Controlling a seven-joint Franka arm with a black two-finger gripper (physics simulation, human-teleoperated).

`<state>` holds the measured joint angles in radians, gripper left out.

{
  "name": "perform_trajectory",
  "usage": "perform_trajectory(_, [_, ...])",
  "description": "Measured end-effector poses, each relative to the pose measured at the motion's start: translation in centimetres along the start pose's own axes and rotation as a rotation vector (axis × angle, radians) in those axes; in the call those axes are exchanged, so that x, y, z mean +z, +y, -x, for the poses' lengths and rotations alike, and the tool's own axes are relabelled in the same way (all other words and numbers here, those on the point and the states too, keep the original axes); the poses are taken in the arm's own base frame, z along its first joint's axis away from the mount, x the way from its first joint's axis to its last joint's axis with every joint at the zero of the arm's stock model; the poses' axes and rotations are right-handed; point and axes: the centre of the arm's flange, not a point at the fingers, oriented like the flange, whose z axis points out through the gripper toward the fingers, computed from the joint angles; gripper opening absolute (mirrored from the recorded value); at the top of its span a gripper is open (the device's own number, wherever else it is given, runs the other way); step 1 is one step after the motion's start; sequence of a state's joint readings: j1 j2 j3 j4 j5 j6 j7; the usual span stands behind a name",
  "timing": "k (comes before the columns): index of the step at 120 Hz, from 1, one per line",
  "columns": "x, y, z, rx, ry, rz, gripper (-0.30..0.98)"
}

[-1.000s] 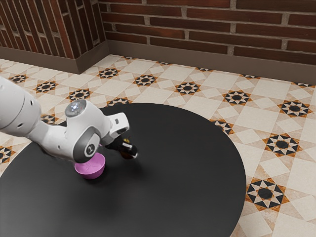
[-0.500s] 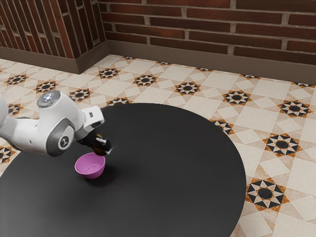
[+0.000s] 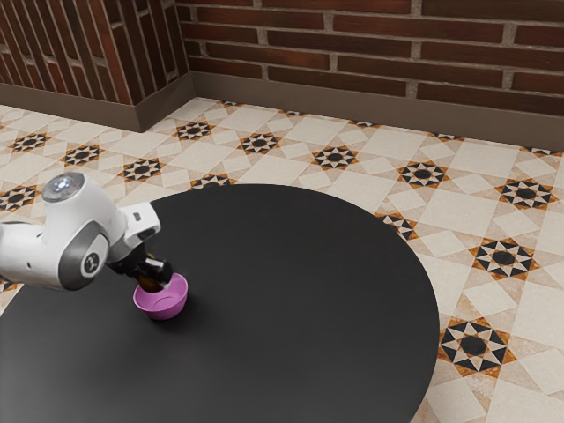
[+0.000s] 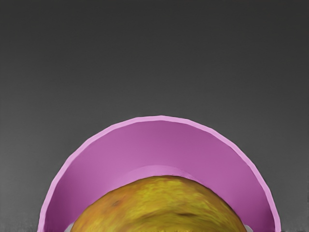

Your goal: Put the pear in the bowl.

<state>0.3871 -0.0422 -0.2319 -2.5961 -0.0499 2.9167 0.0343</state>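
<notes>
Black table [image 3: 300,335] below, pear [image 4: 161,205] clamped in claw [image 3: 159,278].

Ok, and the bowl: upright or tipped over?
Upright: the pink bowl stands on the black table, its opening facing up toward the pear.

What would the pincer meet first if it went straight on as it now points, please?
Most likely the inside of the pink bowl, reached first by the pear it holds; depth is unclear.

1. From the arm's side, well back, we look down across the worktop [image 3: 308,344] toward the brick wall [image 3: 352,40].
2. From the hand, we look down, close over the bowl [image 4: 159,140].
3. Both views share bowl and worktop.
</notes>
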Motion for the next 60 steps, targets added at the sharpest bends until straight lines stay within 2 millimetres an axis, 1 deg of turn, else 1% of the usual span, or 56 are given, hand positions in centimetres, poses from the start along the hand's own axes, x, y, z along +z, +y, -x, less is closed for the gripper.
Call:
perform_trajectory(18, [0.1,0.7,0.0,0.013,-0.005,0.006,0.47])
perform_trajectory(36, [-0.1,0.7,-0.3,0.016,-0.007,0.007,0.58])
perform_trajectory(45, [-2.2,0.5,-3.1,0.025,-0.019,0.002,0.61])
perform_trajectory(60, [-6.5,0.7,-6.5,0.044,-0.096,-0.003,0.64])
